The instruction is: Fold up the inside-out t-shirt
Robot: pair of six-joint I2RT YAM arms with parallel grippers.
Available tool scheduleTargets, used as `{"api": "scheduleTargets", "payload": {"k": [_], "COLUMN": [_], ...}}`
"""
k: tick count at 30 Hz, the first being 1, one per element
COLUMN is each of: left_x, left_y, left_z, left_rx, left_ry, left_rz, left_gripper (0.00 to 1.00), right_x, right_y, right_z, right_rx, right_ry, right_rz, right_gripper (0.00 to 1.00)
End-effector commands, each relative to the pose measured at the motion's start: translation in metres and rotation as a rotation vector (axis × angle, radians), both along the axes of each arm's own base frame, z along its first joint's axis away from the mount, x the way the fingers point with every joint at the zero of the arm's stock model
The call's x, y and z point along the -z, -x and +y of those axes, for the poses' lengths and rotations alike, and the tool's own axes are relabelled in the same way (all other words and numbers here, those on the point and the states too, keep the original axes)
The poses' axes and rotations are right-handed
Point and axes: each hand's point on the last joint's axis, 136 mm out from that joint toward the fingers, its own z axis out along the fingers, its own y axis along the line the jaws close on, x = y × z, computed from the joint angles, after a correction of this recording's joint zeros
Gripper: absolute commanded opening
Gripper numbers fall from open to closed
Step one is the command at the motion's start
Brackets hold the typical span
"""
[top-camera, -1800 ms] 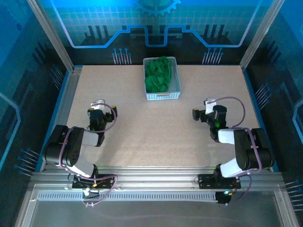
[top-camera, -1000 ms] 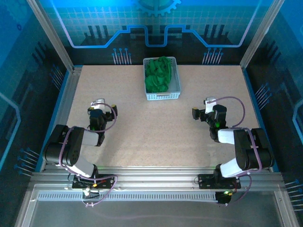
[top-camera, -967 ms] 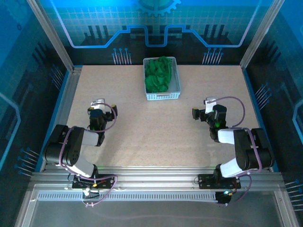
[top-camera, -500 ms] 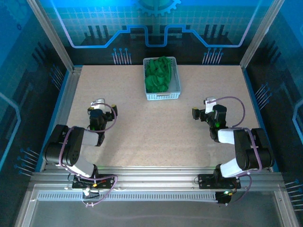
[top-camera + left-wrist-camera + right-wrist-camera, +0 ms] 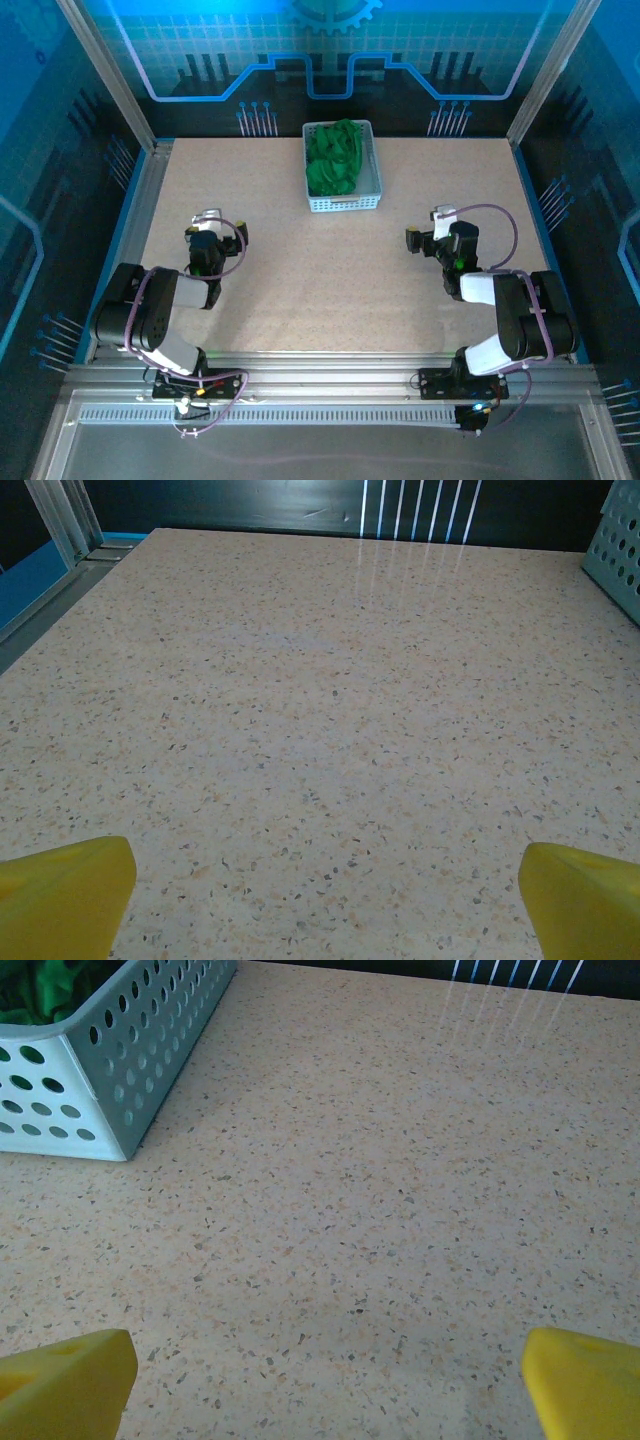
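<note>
Speckled beige table (image 5: 330, 290) fills your workspace, with both arms tucked low by the near edge, the left arm (image 5: 150, 315) on one side and the right arm (image 5: 515, 320) on the other. At the far middle stands the light blue mesh basket (image 5: 372, 185), and your green shirt (image 5: 335, 160) lies bunched up inside it, heaped up to the rim. Your left gripper (image 5: 207, 225) sits well short of the basket and off to its left, and the left wrist view shows the jaws spread wide over bare tabletop, with nothing between them. Your right gripper (image 5: 438, 232) is off to the basket's right, equally released, and holds nothing. From the right wrist you get the basket's corner at upper left, with a scrap of green above the wall. Yellow fingertips (image 5: 65, 895) poke in at the bottom corners of each wrist view.
</note>
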Motion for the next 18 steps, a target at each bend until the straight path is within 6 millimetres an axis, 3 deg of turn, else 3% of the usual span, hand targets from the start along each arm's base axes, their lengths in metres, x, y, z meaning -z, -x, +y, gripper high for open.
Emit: {"api": "scheduleTargets", "payload": {"k": [1,5,8,13,18], "left_x": [-0.012,-0.018,-0.033,-0.076,-0.139], "left_y": [-0.008,-0.004,0.008,0.025,0.029], "left_z": [0.001,0.004,-0.006,-0.015,-0.025], "left_rx": [-0.006,-0.033,-0.003,-0.036,-0.038], "left_ry": [-0.022,-0.035,-0.071,-0.152,-0.030], "left_rz": [-0.040,-0.067,-0.132,-0.212,-0.298], "left_gripper": [0.99,0.99,0.99,0.99,0.99], "right_x": [-0.013,-0.014,-0.019,-0.039,-0.087], "right_y": [-0.010,-0.010,-0.005,0.006,0.021], "right_z": [0.003,0.005,0.014,0.015,0.029], "right_rx": [0.001,-0.009,-0.046,-0.027,-0.065], "right_ry": [0.003,0.008,0.033,0.072,0.071], "right_rz": [-0.052,-0.056,-0.074,-0.116,-0.157], "right_gripper": [1.00,1.00,1.00,1.00,1.00]}}
